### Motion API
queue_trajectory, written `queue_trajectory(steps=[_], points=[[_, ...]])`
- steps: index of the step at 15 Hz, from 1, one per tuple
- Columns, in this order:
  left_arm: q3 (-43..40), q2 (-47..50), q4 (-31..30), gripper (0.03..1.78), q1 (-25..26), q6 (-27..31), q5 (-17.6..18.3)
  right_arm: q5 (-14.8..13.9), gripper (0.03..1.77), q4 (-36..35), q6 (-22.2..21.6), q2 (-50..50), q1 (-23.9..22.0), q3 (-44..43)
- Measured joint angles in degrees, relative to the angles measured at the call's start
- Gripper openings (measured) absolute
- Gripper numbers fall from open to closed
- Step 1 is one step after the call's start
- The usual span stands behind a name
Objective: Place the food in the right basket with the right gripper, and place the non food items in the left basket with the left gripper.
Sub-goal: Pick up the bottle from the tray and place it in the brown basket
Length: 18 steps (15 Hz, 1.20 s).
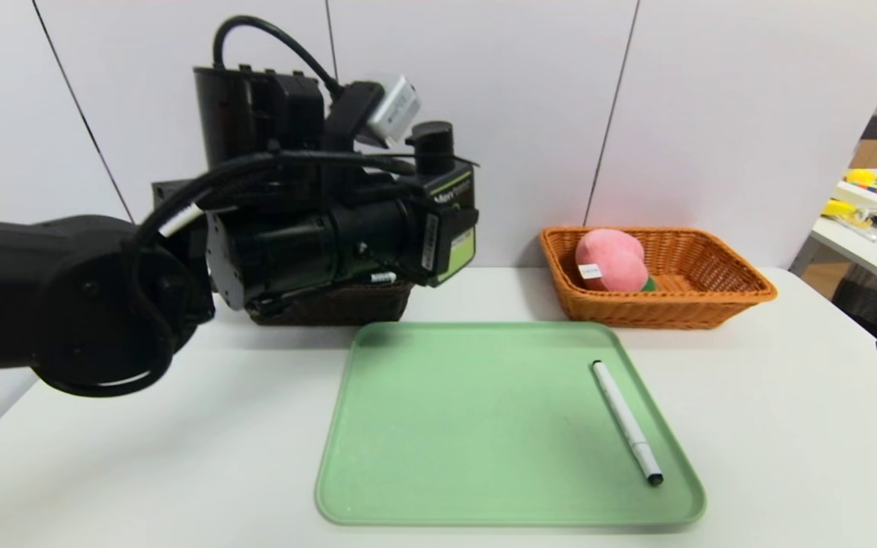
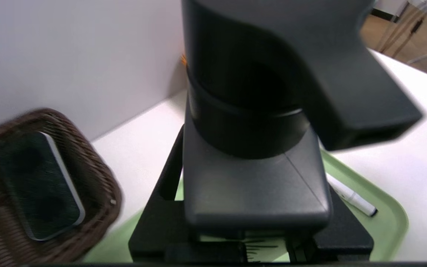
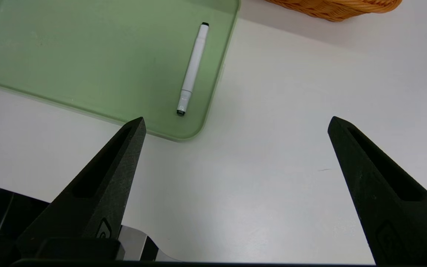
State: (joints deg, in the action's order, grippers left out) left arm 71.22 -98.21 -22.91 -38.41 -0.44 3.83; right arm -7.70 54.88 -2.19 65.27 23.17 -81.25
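Note:
My left gripper (image 1: 438, 251) is shut on the black pump bottle (image 1: 457, 202) with the green label, held upright in the air to the right of the dark brown left basket (image 1: 339, 304). In the left wrist view the bottle (image 2: 254, 185) fills the middle between the jaws, and the black smartphone (image 2: 39, 185) lies inside the dark basket (image 2: 102, 193). The pink plush peach (image 1: 610, 260) rests in the orange right basket (image 1: 712, 304). The white marker (image 1: 626, 422) lies on the green tray (image 1: 446, 426). My right gripper (image 3: 235, 122) hangs open and empty over bare table, right of the tray's near corner.
The raised left arm (image 1: 65, 297) hides most of the dark basket in the head view. Both baskets stand along the wall behind the tray. A side table with clutter (image 1: 872, 205) stands at the far right. The marker (image 3: 192, 70) lies near the tray's right rim (image 3: 221, 74).

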Motion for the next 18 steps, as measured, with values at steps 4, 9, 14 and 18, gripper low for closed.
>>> queue_trajectory(steps=[4,9,14,18], points=[[4.3,-1.0,1.4,0.62,11.8,2.3,-0.4,-0.1,1.69,-0.8,0.0,0.2,0.1,0.1],[5.6,-7.4,-0.4,0.62,23.6,3.4,1.2,0.0,1.69,-0.8,0.0,0.5,0.2,0.1],[7.8,-16.9,-7.5,0.62,28.7,3.5,1.4,0.0,1.69,-0.8,0.0,0.5,0.4,0.7],[7.9,-20.5,-7.3,0.62,29.9,3.4,1.4,0.0,1.69,-0.8,0.0,0.6,0.5,0.7]])
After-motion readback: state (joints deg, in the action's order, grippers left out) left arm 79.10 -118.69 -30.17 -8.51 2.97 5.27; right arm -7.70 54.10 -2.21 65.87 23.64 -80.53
